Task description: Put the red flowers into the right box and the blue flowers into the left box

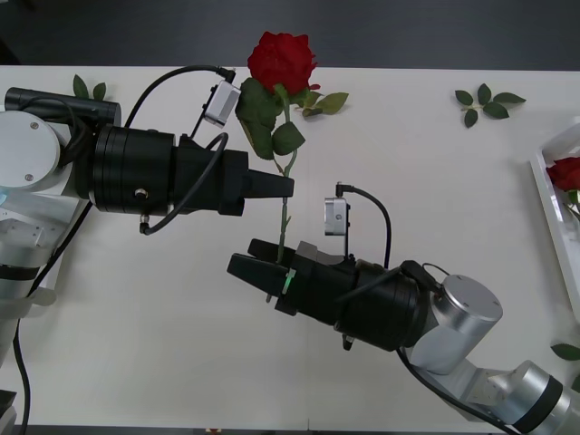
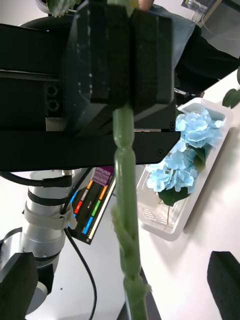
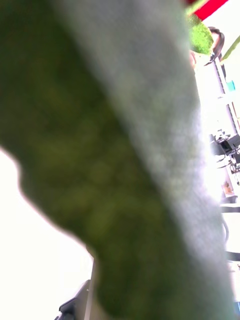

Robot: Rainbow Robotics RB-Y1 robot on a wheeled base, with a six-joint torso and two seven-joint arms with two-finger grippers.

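A red flower (image 1: 282, 60) stands upright over the table, its thin green stem (image 1: 285, 222) hanging down. My left gripper (image 1: 286, 187) is shut on the stem below the leaves; the right wrist view has its black pads (image 2: 102, 55) pressed together on the stem (image 2: 125, 200). My right gripper (image 1: 246, 258) is open lower down, its black fingers (image 2: 224, 277) apart on either side of the stem's lower end. The right box (image 1: 547, 195) at the right edge holds another red flower (image 1: 566, 171). The left box (image 2: 165, 227) holds blue flowers (image 2: 187, 150). In the left wrist view a blurred green leaf (image 3: 115, 165) sits close up.
Loose green leaf sprigs lie at the far right (image 1: 488, 101), the far left (image 1: 89, 88) and the near right edge (image 1: 567, 352) of the white table (image 1: 435, 208). A panel with coloured bars (image 2: 92, 205) stands beside the left box.
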